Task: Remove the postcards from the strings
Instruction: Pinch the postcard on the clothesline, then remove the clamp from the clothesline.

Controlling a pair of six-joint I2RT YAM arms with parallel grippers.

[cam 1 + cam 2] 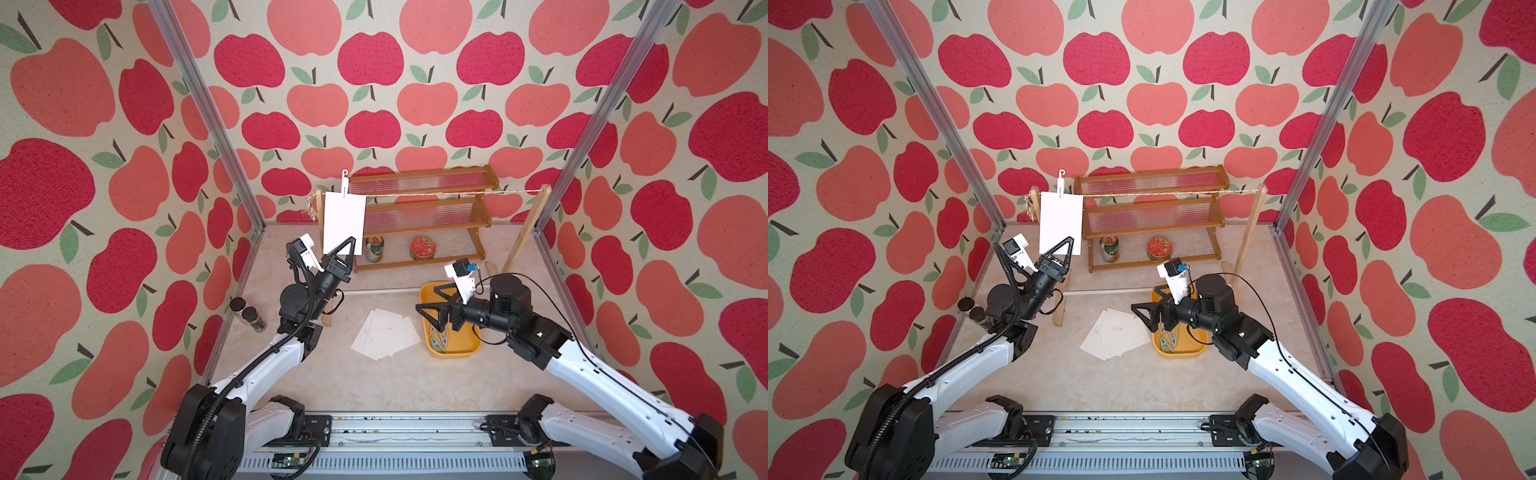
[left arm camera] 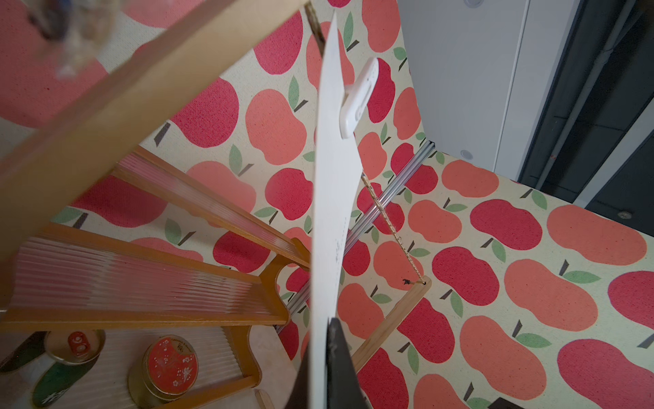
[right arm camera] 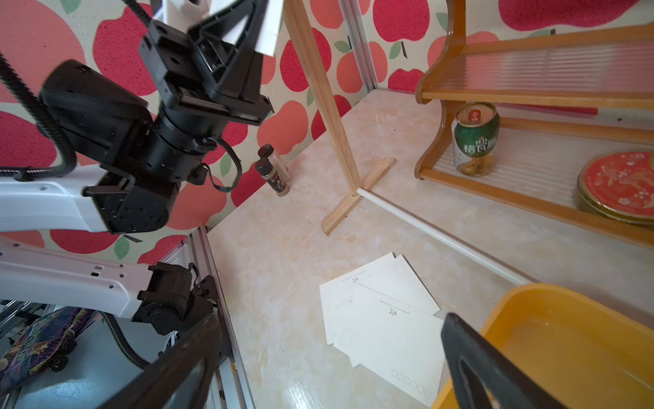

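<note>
Right end effector (image 1: 427,298) (jaws spread, empty) hovers over yellow tray (image 1: 453,354). Left end effector (image 1: 351,243) pinches bottom edge of one postcard (image 1: 344,222) clipped to string (image 1: 436,193) by white clothespin (image 1: 344,180); other postcards (image 1: 386,338) lie overlapping on table (image 1: 332,386).

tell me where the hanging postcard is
In both top views the hanging postcard is on the string by its left post, under a white clothespin, pinched by the left gripper.

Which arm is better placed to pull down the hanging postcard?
Left: the left gripper is shut on the postcard at its lower edge; the right gripper hangs open by the yellow tray.
</note>
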